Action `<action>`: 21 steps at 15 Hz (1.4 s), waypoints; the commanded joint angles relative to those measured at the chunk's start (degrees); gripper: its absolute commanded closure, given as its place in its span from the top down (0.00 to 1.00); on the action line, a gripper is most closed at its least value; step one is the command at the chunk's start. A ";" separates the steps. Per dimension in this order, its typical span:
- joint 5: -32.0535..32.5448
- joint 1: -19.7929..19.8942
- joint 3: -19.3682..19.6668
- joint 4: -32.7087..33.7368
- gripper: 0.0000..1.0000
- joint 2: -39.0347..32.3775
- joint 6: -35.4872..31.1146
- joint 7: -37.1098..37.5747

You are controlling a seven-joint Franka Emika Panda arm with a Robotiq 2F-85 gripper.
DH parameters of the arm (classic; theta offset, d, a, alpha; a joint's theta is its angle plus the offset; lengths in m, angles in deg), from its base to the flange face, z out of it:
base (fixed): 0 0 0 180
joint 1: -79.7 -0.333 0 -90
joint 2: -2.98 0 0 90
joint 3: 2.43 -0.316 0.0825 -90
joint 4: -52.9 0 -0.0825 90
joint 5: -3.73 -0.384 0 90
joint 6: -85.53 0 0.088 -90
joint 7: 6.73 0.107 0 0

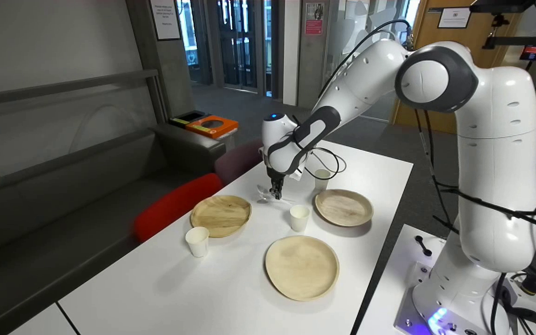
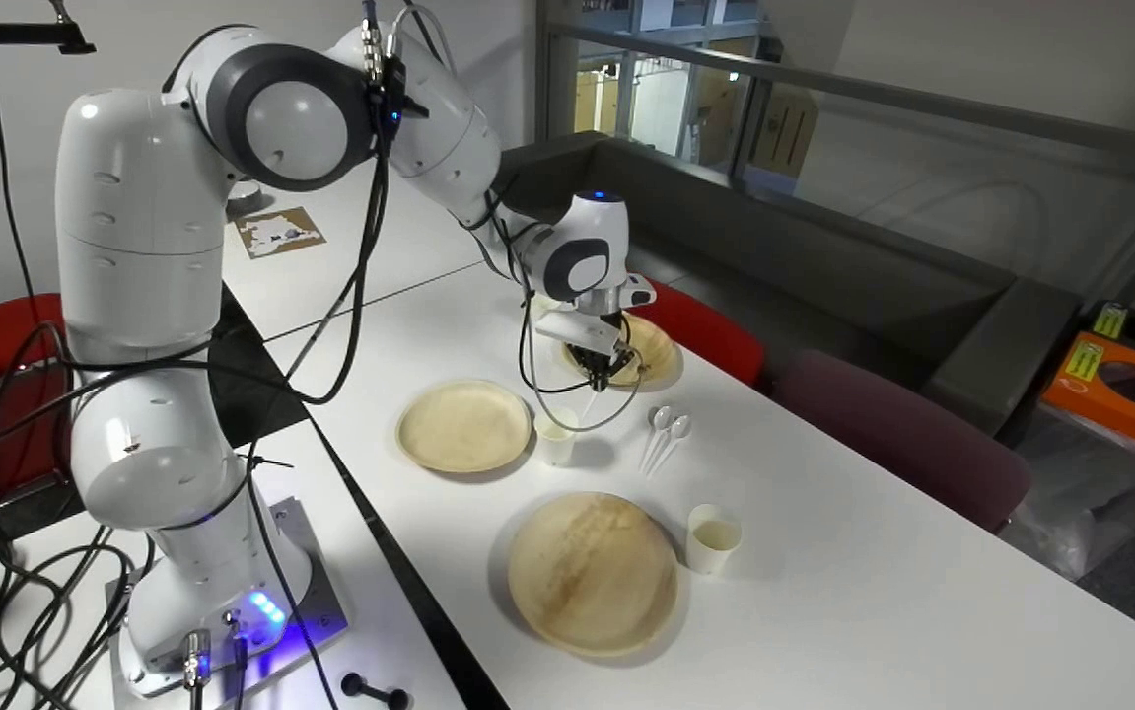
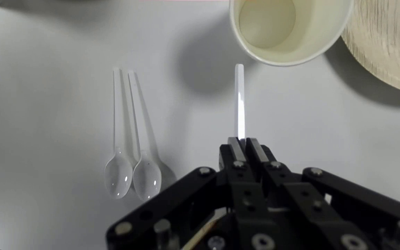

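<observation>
The jaws of a lone robot arm [image 1: 424,80], the only one in view, pinch a slim white handle [image 3: 239,100] over a white bench [image 1: 202,298]. In the wrist view the handle runs from the jaws straight out to 12 o'clock, its long axis in line with their reach, its free tip just short of the rim of a pale cup [image 3: 300,31]. The other end is hidden at the grip, so whether it carries a bowl cannot be told; the grip is well above the bench.

The cup stands with its open mouth toward the camera, nearly at 1 o'clock from the jaws, and a wooden plate [image 3: 391,45] rests near it at 2 o'clock. Well apart at 9 o'clock, a white spoon [image 3: 118,173] lies with its handle to 12, while a second spoon [image 3: 147,177] beside it leans its handle slightly toward 11, the bowls touching or nearly so.

In an exterior view, another plate [image 1: 221,215] sits at 8 o'clock from the jaws, with a red chair [image 1: 177,202] at 9 and a grey sofa [image 1: 86,186] beyond.
</observation>
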 commanded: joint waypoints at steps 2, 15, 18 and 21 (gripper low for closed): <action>1.54 -0.48 0.63 -9.31 0.02 8.65 -9.86 4.50; -2.55 -4.20 -3.70 -25.14 0.02 26.83 -2.86 1.19; -6.96 -6.35 -4.71 -23.26 0.02 27.19 9.76 -0.50; -8.56 -7.13 -5.06 -19.88 0.02 24.15 19.62 0.87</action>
